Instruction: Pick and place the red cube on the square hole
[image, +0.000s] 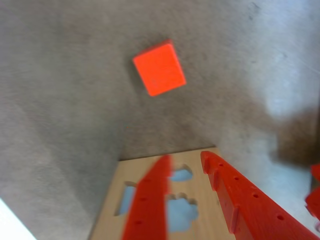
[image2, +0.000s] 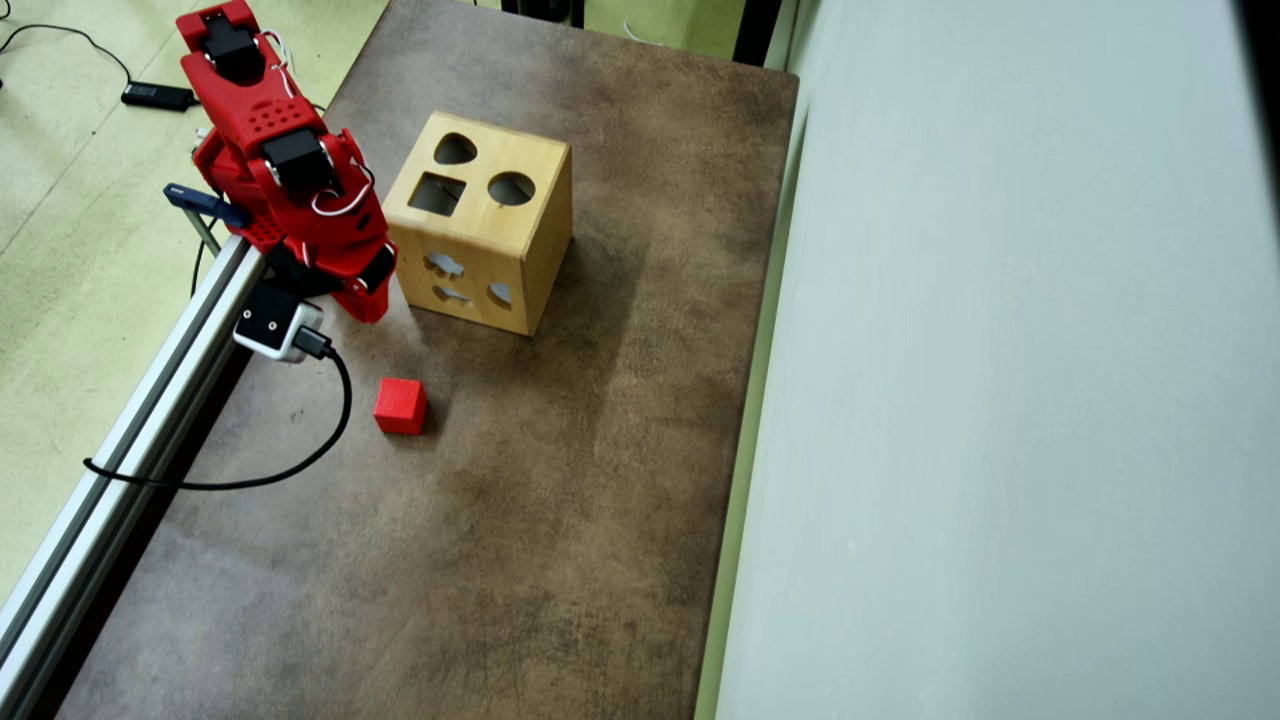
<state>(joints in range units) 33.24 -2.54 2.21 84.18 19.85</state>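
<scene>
The red cube (image: 159, 68) (image2: 400, 405) lies alone on the brown mat, apart from everything. In the overhead view it sits below my gripper (image2: 368, 300). The light wooden box (image2: 480, 220) stands just right of the gripper, and the square hole (image2: 437, 193) shows dark on its top face, beside a round and a heart-like cut-out. In the wrist view my gripper (image: 185, 159) is open with nothing between its red fingers (image: 150, 200). It hangs over the box's side face (image: 200, 227), and the cube lies well beyond the fingertips. The square hole is out of the wrist view.
A metal rail (image2: 130, 420) runs along the mat's left edge, with a black cable (image2: 300, 450) looping onto the mat near the cube. A pale wall panel (image2: 1000, 400) bounds the mat on the right. The brown mat (image2: 500, 560) stretches out below the cube.
</scene>
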